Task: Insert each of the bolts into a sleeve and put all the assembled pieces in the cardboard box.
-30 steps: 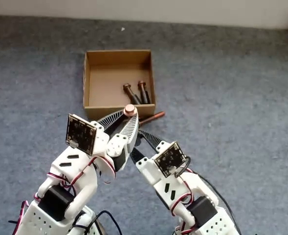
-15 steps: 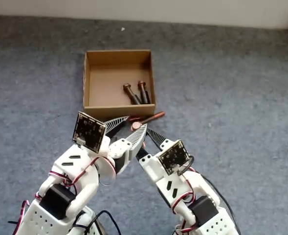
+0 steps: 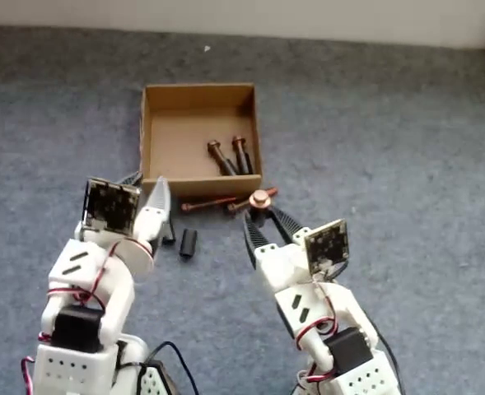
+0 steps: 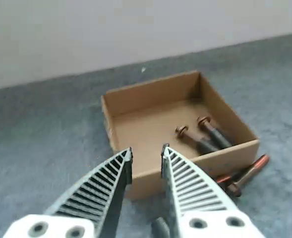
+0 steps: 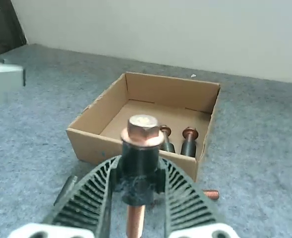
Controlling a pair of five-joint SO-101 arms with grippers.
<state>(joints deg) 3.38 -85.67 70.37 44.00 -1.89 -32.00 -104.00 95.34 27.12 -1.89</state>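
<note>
We see right hand (image 5: 139,162) clamped on black sleeve (image 5: 138,173) with copper bolt (image 5: 143,130) through it, upright, just near of cardboard box (image 3: 199,97). We note left hand (image 4: 146,150) spread open at box's near-left corner. In box lie two assembled pieces (image 3: 241,155). On bench (image 3: 407,148) between hands: spare sleeve (image 3: 188,243), with loose bolt (image 3: 209,203) along box's near wall.

An open brown cardboard box (image 3: 150,136) is seen with two copper-headed bolts in black sleeves (image 3: 223,158) laid side by side inside. A third sleeved bolt (image 5: 142,144) is held upright, head up, in the right gripper (image 5: 140,166). Two bare bolts (image 4: 250,168) are laid just outside the box's front wall, and a loose black sleeve (image 3: 188,243) lies near them.
</note>
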